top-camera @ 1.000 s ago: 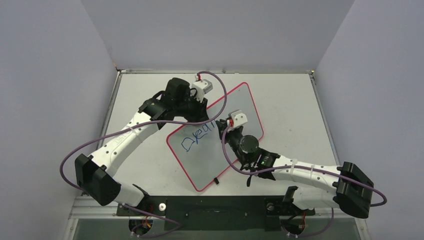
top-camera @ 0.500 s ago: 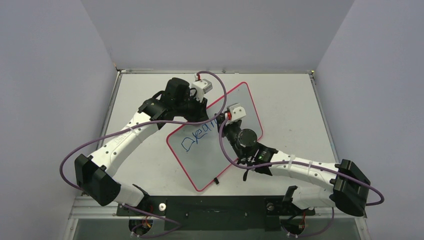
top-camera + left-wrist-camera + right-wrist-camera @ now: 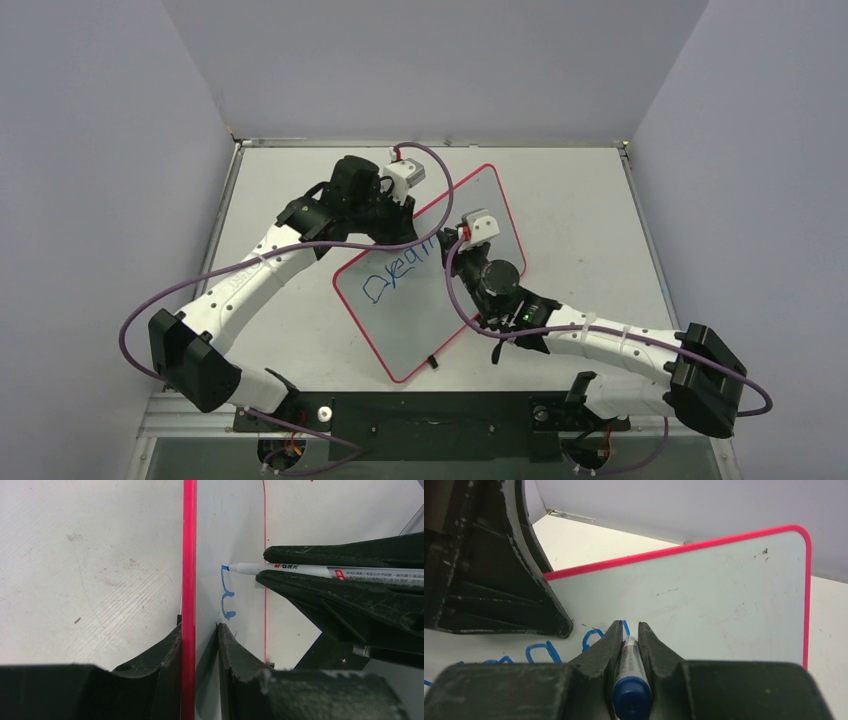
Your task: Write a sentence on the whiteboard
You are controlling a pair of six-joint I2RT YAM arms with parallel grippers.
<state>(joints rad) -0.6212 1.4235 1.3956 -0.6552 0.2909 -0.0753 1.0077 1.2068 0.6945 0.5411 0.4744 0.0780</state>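
The whiteboard [image 3: 420, 335] is lying in the middle of the gray table [image 3: 580, 200]. It is turned at a slant, so its long sides are running from 7 o'clock up to 1 o'clock in the top view. It has a thin red-pink rim. A small black clip [image 3: 432, 361] is sitting on its edge at 5 o'clock.

The left gripper [image 3: 404, 216] is reaching in from 10 o'clock. It is pinching the rim of the board on the 11 o'clock side. In the left wrist view its two black fingers [image 3: 174, 647] are squeezing close together with the pink rim between them.

The right gripper [image 3: 450, 250] is coming in from 4 o'clock and is hanging over the board. Its fingers are nearly closed, and they are hugging a white marker [image 3: 631, 677] with a blue end. In the left wrist view the marker's blue tip [image 3: 225, 568] is touching the board right at the end of the blue writing.

The sentence [image 3: 395, 272] is just one short blue word so far. It is starting with a big loopy "D" at the 8 o'clock end and is climbing toward 2 o'clock. The rest of the board is white, with a few tiny dark specks near the far corner.

Purple cables [image 3: 180, 290] are looping along both arms.
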